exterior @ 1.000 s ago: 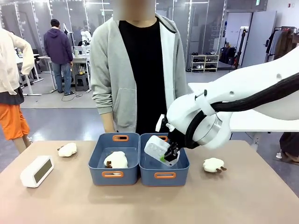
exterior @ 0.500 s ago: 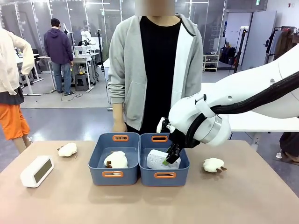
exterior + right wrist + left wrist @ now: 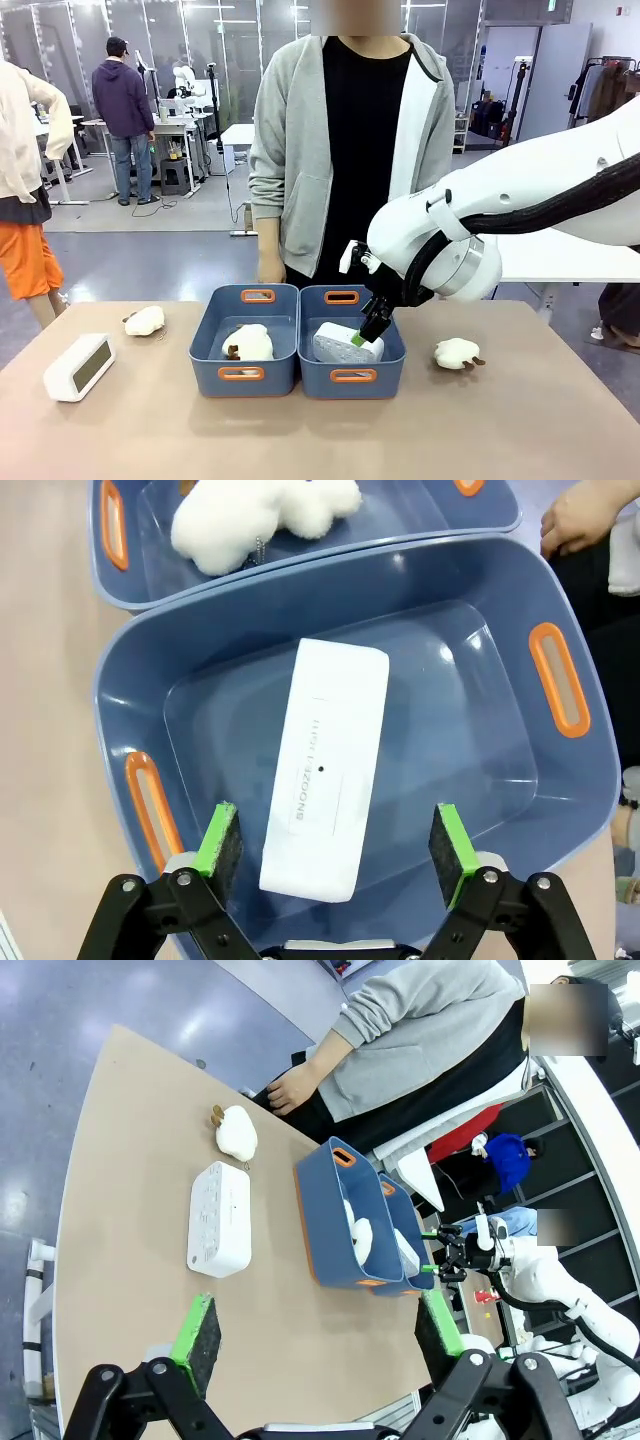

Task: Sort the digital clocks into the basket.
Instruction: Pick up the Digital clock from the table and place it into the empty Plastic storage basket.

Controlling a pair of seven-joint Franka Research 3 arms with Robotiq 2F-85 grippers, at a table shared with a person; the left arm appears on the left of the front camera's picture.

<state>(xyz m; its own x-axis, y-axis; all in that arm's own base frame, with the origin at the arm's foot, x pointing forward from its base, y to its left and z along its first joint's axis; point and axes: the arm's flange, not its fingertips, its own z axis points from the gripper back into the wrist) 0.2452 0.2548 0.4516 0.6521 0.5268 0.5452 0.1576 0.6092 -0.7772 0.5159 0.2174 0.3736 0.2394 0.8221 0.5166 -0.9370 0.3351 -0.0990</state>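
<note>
Your right end effector [image 3: 336,842] has just let go: it's spread wide and empty, with the clock [image 3: 325,780] standing directly beneath it in the basket [image 3: 560,685]. One sorted; the other clock [image 3: 80,366] waits well to its left.

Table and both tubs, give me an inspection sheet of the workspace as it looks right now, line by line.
Surface: tan table, no spills seen.
Job's things: first clock stands upright in the right tub; second clock sits on the table at the robot's left, outside both tubs.
Clutter: first plush toy in the left tub; second plush toy on the table left of the tubs; third plush toy on the table right of them.
Grippers: right gripper open above the first clock, pads clear of it; left gripper open, high over the table, holding nothing.
Cables: black cable bundle along the right arm.
Surroundings: person standing at the far side; other people farther off.
</note>
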